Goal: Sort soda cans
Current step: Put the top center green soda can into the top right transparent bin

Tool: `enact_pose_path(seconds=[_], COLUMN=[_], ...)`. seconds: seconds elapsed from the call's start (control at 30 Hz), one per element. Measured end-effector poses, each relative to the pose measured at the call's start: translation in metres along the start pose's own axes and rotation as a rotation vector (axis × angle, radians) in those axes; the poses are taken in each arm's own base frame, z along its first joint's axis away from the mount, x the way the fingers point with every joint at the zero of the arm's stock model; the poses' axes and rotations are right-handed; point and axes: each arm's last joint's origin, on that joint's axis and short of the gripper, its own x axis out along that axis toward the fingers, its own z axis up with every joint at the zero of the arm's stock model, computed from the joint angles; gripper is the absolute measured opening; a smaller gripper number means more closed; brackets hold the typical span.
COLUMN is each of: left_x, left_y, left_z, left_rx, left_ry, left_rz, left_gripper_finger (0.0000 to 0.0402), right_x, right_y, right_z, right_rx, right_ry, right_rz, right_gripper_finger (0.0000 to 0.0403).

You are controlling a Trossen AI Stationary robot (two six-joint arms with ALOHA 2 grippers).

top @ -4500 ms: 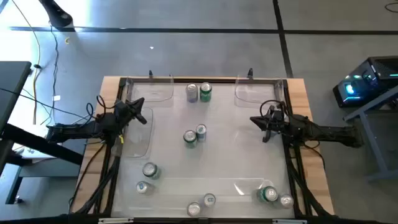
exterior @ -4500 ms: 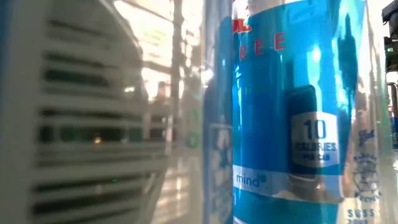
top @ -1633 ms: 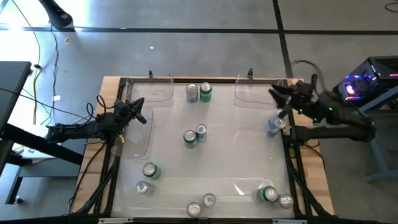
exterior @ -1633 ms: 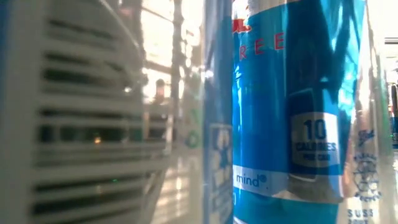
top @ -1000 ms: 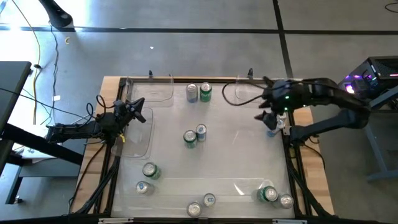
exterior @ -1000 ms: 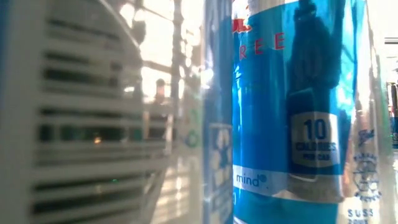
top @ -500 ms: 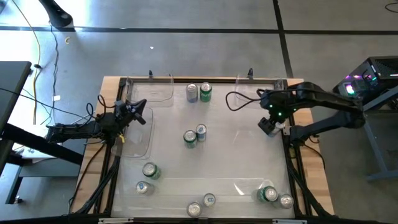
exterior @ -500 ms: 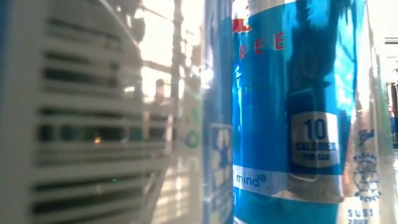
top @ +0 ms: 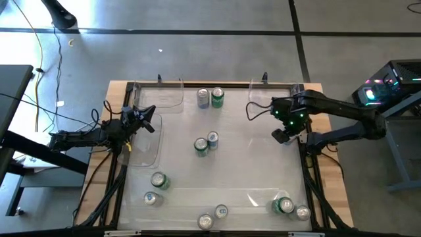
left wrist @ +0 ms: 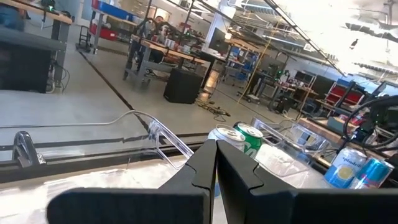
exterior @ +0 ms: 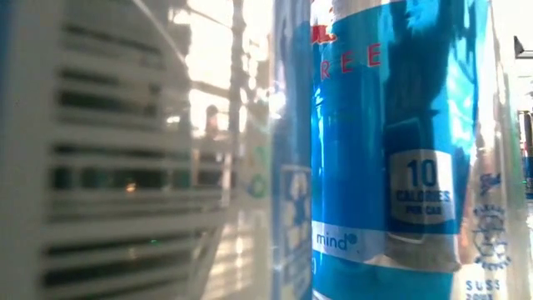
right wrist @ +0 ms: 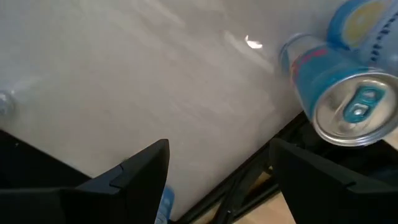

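Soda cans stand in pairs on the clear table cover: a silver one (top: 203, 97) with a green one (top: 217, 97) at the far middle, two at the centre (top: 201, 146), others along the near edge (top: 284, 205). A blue can (right wrist: 348, 93) stands by the table's right edge. My right gripper (top: 284, 135) hovers over it, open. In the right wrist view the can shows its silver top off to one side of my right gripper (right wrist: 219, 144), not between the fingers. My left gripper (top: 146, 118) waits shut at the left, with nothing in it.
Clear plastic trays sit at the far left (top: 161, 95), far right (top: 270, 99) and left (top: 148, 141). A dark frame (top: 306, 164) runs along the right edge under my right arm. In the low view a blue can (exterior: 391, 142) fills the picture.
My right arm has swung round, and its gripper has drifted a little toward the near edge, coming over the blue can by the right edge, which it now hides in the high view. Its fingers have opened.
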Motion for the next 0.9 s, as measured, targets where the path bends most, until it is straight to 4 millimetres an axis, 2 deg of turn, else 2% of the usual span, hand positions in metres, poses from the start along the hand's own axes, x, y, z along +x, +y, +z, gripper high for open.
enact_pose_path(seconds=[0.2,0.5,0.77,0.9], left_x=[0.000,0.000,0.000,0.000], left_y=[0.000,0.000,0.000,0.000], left_z=[0.000,0.000,0.000,0.000], left_rx=[0.000,-0.001,-0.001,-0.003], left_ry=[0.001,0.001,0.001,0.001], left_rz=[-0.003,-0.003,-0.003,-0.003], left_gripper_finger=[0.0010,0.0010,0.0010,0.0010], right_x=[0.009,0.022,0.030,0.029], right_y=[0.004,0.023,0.025,0.026], right_z=[0.011,0.028,0.034,0.031], right_rx=[-0.051,-0.264,-0.406,-0.498], right_ry=[-0.030,-0.109,-0.073,-0.050], right_rz=[0.111,0.302,0.255,0.063], right_gripper_finger=[0.0282,0.0312,0.0312,0.0312])
